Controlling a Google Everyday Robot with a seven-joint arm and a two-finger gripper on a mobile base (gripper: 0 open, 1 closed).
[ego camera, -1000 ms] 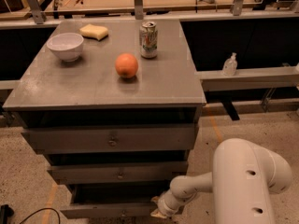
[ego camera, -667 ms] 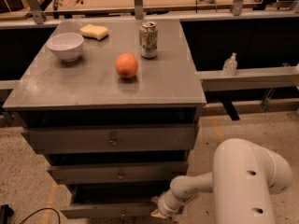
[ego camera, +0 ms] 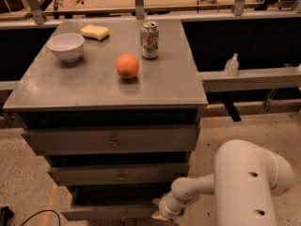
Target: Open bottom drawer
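Bottom drawer [ego camera: 108, 213]: lowest of three grey fronts on the cabinet [ego camera: 94, 91], down at the lower edge of the camera view. Small knob [ego camera: 124, 215] at its centre. Its long axis runs left-right across the view. There is a dark gap above the front, so I judge it stands a little proud of the carcass, but far from fully out.

Gripper [ego camera: 157, 214]: low beside the cabinet, at the right end of the bottom drawer front, touching it or just beside it; I cannot tell which. The white arm [ego camera: 244, 187] reaches in from the lower right. Whether the gripper is clenched or released, I cannot tell.

Key relation: the knob lies to the left of the gripper, along the drawer front and at about the same height. The drawer's travel is toward the camera, square to that long front. I judge that a pull from the right end rather than the centre could rack the drawer sideways.

Against a second ago: the gripper sits at the same right end of the front, perhaps a shade lower. I see no clear travel of the drawer front. The orange [ego camera: 127, 66], can [ego camera: 149, 40], bowl [ego camera: 66, 46] and sponge [ego camera: 94, 31] on top are unmoved.
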